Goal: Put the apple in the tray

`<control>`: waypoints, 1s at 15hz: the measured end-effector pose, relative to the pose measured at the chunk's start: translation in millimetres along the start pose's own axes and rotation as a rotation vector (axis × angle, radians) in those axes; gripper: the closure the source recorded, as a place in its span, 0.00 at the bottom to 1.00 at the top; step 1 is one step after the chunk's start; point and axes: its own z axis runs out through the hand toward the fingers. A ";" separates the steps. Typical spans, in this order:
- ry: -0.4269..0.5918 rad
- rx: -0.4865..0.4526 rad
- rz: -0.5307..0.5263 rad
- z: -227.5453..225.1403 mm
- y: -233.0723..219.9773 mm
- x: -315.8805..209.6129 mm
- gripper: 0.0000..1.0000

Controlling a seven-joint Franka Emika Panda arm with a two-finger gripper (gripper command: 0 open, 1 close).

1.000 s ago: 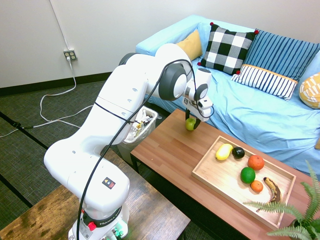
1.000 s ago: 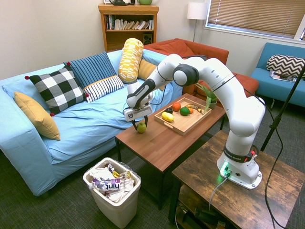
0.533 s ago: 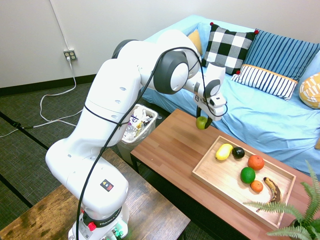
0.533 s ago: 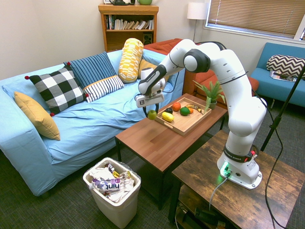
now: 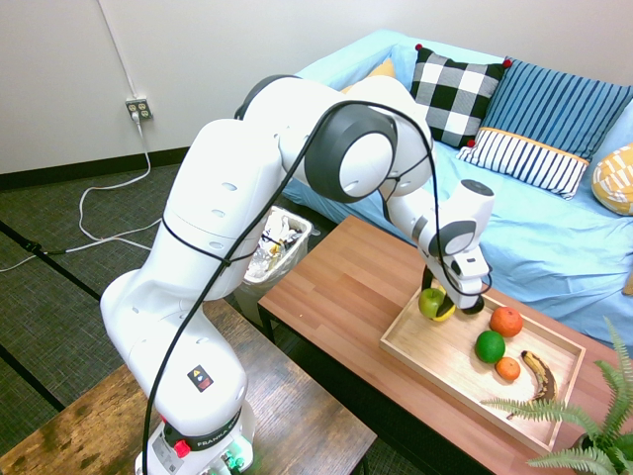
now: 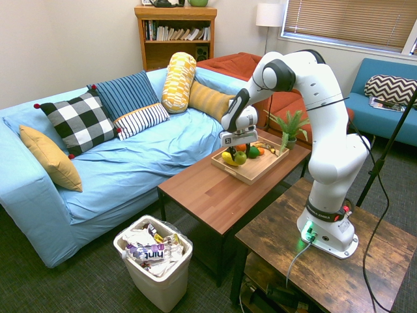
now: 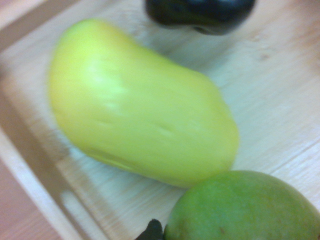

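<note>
The gripper (image 5: 436, 303) pointed straight down, and its fingers were clamped on the apple (image 5: 433, 304), one dark finger on each side of the fruit. The apple hung in the air just above the near end of the tray (image 5: 415, 354), over the corner where a yellow fruit (image 6: 228, 157) lay; it had not been set down. In the wrist view the apple (image 7: 245, 207) showed green and round at the lower edge, with the long yellow fruit (image 7: 140, 102) lying on the pale wood of the tray (image 7: 280, 105) beneath it and a dark fruit (image 7: 200, 12) beyond.

Further along the tray sat an orange (image 5: 505, 321), a green fruit (image 5: 490, 346), a smaller orange fruit (image 5: 507, 368) and a browned banana (image 5: 538, 370). The tray rested on the brown table (image 5: 336, 287) beside the blue sofa (image 5: 534, 223).

A second earlier the gripper had held the apple on the far end of the table, near the sofa's arm and well apart from the tray. Half a second earlier it had been partway along, just short of the tray's edge. Since then the arm had swung on across the table and brought the apple over the tray, the grip unchanged throughout. The fruits in the tray had kept their places.
</note>
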 end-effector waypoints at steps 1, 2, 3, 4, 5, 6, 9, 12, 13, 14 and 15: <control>0.002 -0.004 0.013 7.6 6.9 5.3 1.00; 0.000 -0.009 0.023 15.2 12.2 9.0 1.00; -0.003 -0.017 0.031 22.6 17.4 12.5 1.00; -0.004 -0.020 0.040 29.0 21.0 15.5 1.00; -0.004 -0.022 0.047 36.7 24.7 17.1 1.00; -0.002 -0.019 0.052 42.0 25.8 17.9 1.00; -0.011 -0.011 0.051 42.2 26.7 19.2 0.00; -0.011 0.001 0.046 43.1 28.9 18.9 0.00; -0.011 0.007 0.044 44.3 29.8 17.4 0.00; -0.021 0.004 0.039 51.2 32.0 11.5 0.00; -0.027 0.002 0.033 59.0 33.7 5.2 0.00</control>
